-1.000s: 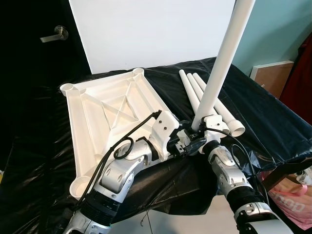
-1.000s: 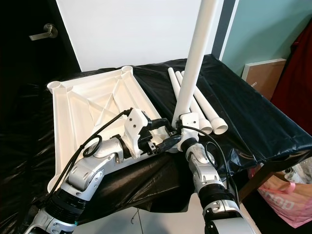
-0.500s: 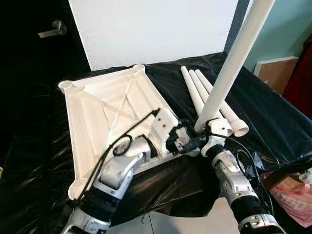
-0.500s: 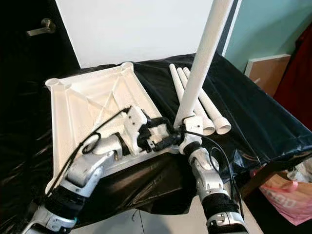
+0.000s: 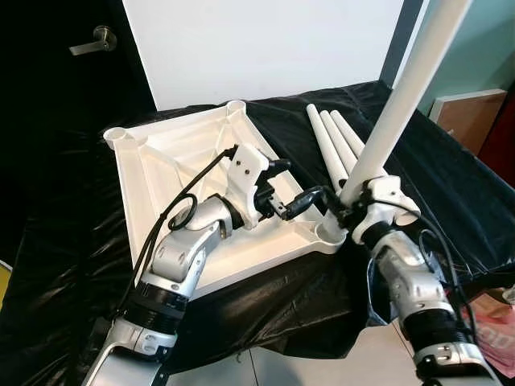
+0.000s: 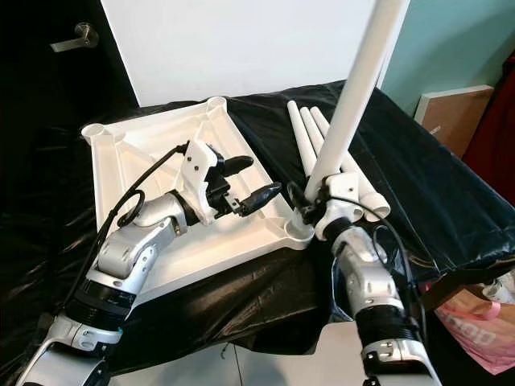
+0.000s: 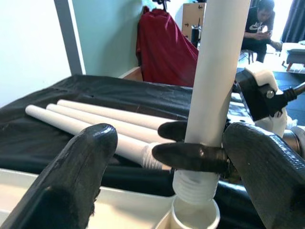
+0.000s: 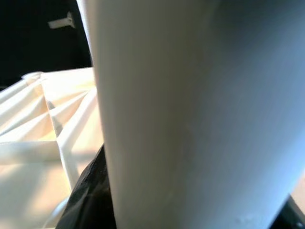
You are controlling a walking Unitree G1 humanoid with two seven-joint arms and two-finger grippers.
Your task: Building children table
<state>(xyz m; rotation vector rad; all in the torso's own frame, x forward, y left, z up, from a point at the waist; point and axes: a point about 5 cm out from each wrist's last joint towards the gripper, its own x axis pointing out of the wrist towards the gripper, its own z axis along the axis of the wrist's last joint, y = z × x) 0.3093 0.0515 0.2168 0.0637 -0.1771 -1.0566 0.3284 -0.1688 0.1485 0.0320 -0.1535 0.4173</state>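
Note:
The white tabletop [image 5: 161,173] lies upside down on a black-draped table. My right gripper [image 5: 344,211] is shut on a long white leg [image 5: 394,112], holding it nearly upright and leaning right. The leg's threaded end [image 7: 194,185] sits just above the near right corner socket [image 5: 328,234]; I cannot tell whether it touches. My left gripper [image 5: 290,186] hovers open over the tabletop just left of that corner, nothing between its fingers [image 7: 78,176]. In the right wrist view the leg [image 8: 181,119] is pressed against a black finger [image 8: 90,191].
Three spare white legs [image 5: 338,145] lie side by side on the black cloth [image 5: 451,193] behind the corner. A white board [image 5: 265,48] leans at the back beside a dark door [image 5: 64,72]. A brown panel [image 5: 475,112] and pink bag [image 5: 495,310] are at right. A seated person [image 7: 259,24] is far off.
My left gripper has drawn back from the corner beside the leg, up and left over the tabletop, leaving the socket exposed. The leg leans further right. The camera has shifted slightly.

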